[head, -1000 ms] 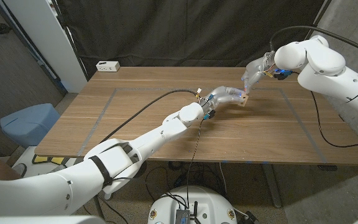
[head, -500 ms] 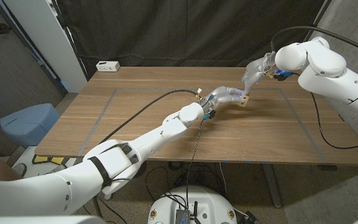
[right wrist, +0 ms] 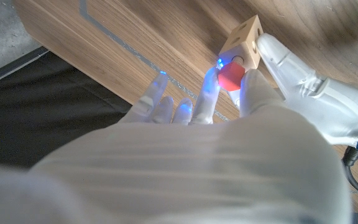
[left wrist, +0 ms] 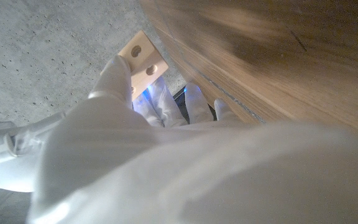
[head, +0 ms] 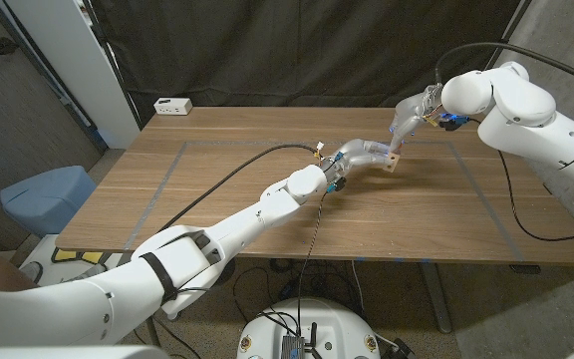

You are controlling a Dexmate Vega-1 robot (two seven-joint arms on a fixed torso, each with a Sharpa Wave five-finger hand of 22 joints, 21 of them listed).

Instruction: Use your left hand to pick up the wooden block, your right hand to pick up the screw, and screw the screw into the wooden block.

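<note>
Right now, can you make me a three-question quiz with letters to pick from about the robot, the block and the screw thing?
1. Where is the wooden block?
A. Lying loose at the table's near edge
B. Held up by the left hand
C. On the floor

2. What colour is the screw's head?
A. Red
B. Green
C. Black

3. What is the right hand doing?
A. Resting far from the block
B. Holding the white box
C. Holding the screw against the block

Answers:
1. B, because the head view shows the left hand's fingers around the block above the table.
2. A, because the right wrist view shows a red head between the fingers.
3. C, because the right wrist view shows the red head pinched right at the block's face.
</note>
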